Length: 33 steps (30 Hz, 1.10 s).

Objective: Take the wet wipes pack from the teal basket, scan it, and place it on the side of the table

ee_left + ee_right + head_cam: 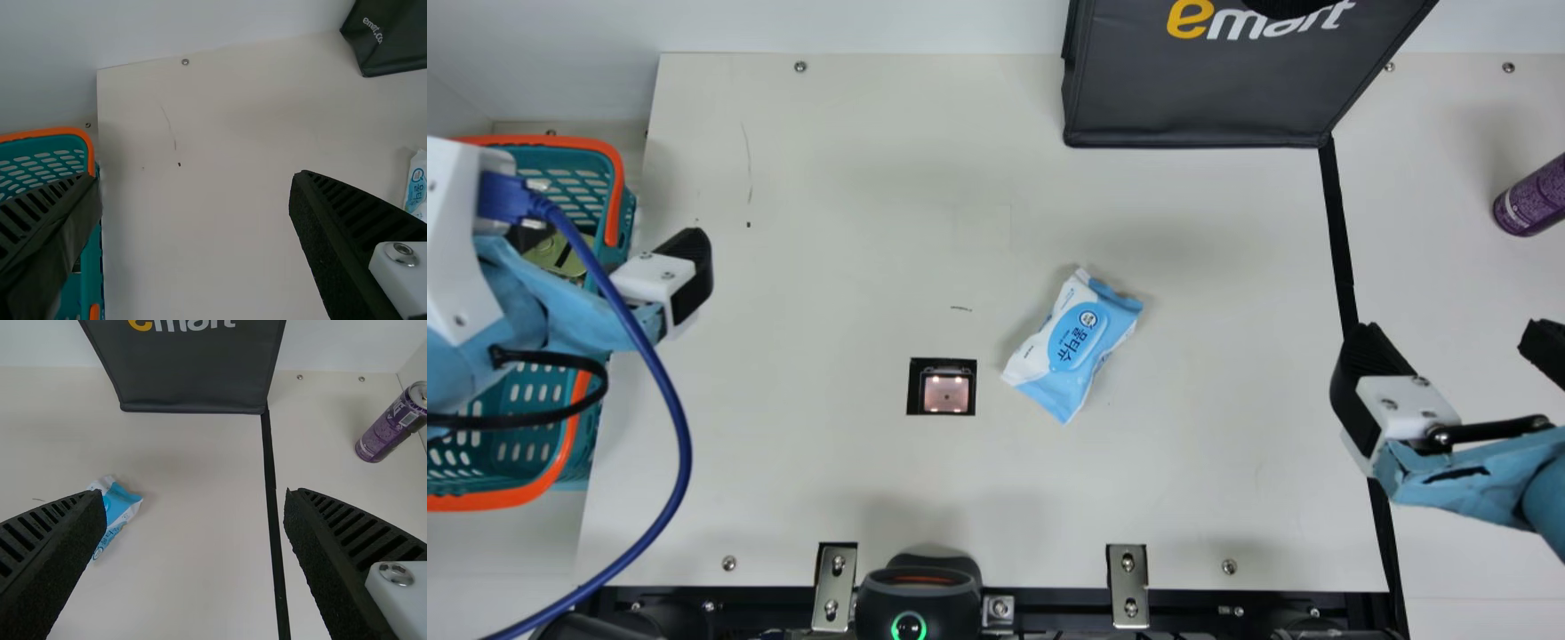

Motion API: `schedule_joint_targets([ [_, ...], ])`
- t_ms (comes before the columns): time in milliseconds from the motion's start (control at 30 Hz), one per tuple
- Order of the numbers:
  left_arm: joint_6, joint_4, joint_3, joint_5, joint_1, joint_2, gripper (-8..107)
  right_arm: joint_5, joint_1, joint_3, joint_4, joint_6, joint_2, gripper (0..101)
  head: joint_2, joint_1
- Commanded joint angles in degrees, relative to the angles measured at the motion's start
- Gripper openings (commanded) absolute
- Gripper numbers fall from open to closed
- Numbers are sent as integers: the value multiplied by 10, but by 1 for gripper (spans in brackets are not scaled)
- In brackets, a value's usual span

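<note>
Main view: the printed wet wipes pack (1080, 342) lies on the table right of the scanner window (946, 393), between left gripper (685, 276) and right gripper (1454, 342), well apart from both; beyond that window stands a lettered black bag (1200, 89), and well left of it a teal basket (560, 140) containing a yellow-green item (560, 258). Left wrist view: jaws spread wide. Right wrist view: jaws likewise spread, one partly hiding the pack.

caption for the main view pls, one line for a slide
Wipes pack lying on the table beside the scanner window, between two open grippers
</note>
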Motion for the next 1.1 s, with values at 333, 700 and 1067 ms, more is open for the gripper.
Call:
schedule_joint_targets([
  [333,0,0,0,1,0,0,90,-2,60,11,26,-15,40,95,1,-17],
  [700,0,0,0,1,0,0,90,-15,118,35,72,-36,104,95,1,-17],
  [1067,0,0,0,1,0,0,90,-74,181,55,77,53,212,95,1,-17],
])
